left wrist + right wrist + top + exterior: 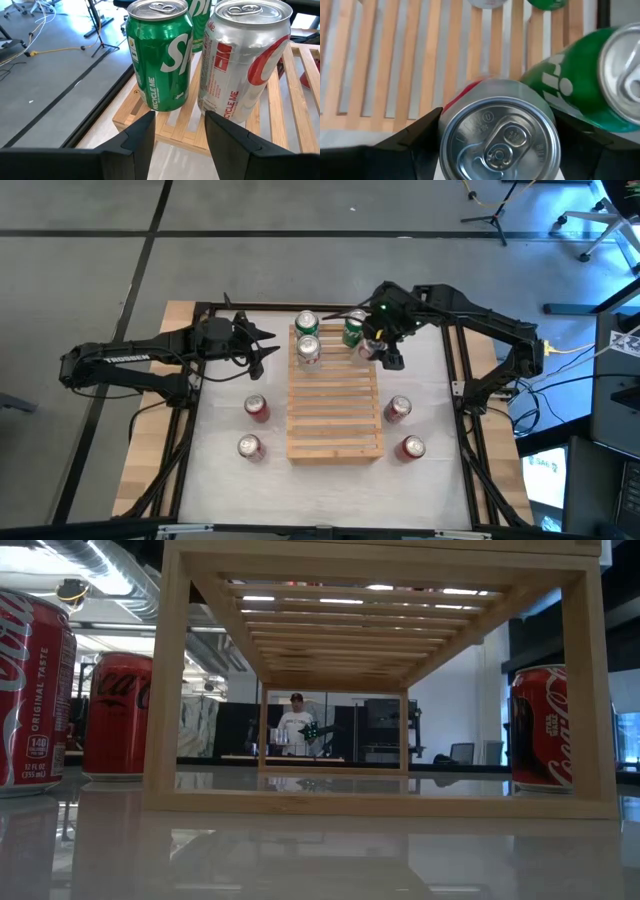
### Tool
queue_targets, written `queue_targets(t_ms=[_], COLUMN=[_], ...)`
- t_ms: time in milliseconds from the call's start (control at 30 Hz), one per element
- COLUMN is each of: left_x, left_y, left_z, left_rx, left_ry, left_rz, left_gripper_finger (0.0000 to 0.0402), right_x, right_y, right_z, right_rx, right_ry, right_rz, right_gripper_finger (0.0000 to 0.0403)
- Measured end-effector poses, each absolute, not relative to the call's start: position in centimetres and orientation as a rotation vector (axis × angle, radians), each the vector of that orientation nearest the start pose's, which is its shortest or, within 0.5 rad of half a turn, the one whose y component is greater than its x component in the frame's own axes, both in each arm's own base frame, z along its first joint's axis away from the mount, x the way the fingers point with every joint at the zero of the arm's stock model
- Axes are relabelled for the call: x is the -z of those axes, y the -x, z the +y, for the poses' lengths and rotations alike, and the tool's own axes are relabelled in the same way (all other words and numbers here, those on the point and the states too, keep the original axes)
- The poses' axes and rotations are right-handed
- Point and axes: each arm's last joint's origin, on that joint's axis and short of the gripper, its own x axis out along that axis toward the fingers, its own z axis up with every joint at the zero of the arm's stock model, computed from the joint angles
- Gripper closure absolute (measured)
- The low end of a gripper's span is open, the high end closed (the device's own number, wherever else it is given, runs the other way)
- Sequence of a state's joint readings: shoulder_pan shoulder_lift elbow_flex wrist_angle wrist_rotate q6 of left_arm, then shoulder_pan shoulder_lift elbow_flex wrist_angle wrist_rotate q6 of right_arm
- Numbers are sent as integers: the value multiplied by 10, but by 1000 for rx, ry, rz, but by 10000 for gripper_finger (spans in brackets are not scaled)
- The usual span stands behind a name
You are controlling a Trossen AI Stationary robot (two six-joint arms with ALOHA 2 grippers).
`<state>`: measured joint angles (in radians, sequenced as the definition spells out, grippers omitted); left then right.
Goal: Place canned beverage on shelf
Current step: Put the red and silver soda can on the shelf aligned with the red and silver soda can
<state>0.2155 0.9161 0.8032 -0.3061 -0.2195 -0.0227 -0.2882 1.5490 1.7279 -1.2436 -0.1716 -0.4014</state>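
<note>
The pale slatted shelf lies at the table's middle. At its far end stand a green can, a silver can and a second green can. My right gripper is over the shelf's far right edge, shut on another silver can, right beside the second green can. My left gripper is open and empty just off the shelf's far left corner, level with the green can and the silver can. My right gripper holds the silver can by its side wall near the top rim, one finger on each side of it. The fingers come from above, pointing down. The can is upright, top up; whether its base rests on the shelf I cannot tell.
Two red cans stand on the white tabletop left of the shelf and two right of it. The low view looks through under the shelf, with red cans at either side. A person stands far behind.
</note>
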Motion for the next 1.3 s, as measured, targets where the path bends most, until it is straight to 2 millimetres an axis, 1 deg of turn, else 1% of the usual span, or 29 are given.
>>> queue_targets(t_ms=[200, 800, 1300], left_x=[-306, -306, -306], left_y=[-191, -191, -191], left_z=[48, 48, 48], left_rx=[-434, -434, -434], left_ry=[21, 21, 21], left_rz=[417, 418, 417], left_gripper_finger=[239, 239, 239], right_x=[-388, -382, -382], right_y=[-283, -292, -293], right_z=[-77, -80, -80], right_rx=[-155, -144, -138], right_ry=[97, 103, 105], right_rz=[984, 988, 981], right_gripper_finger=[102, 100, 100])
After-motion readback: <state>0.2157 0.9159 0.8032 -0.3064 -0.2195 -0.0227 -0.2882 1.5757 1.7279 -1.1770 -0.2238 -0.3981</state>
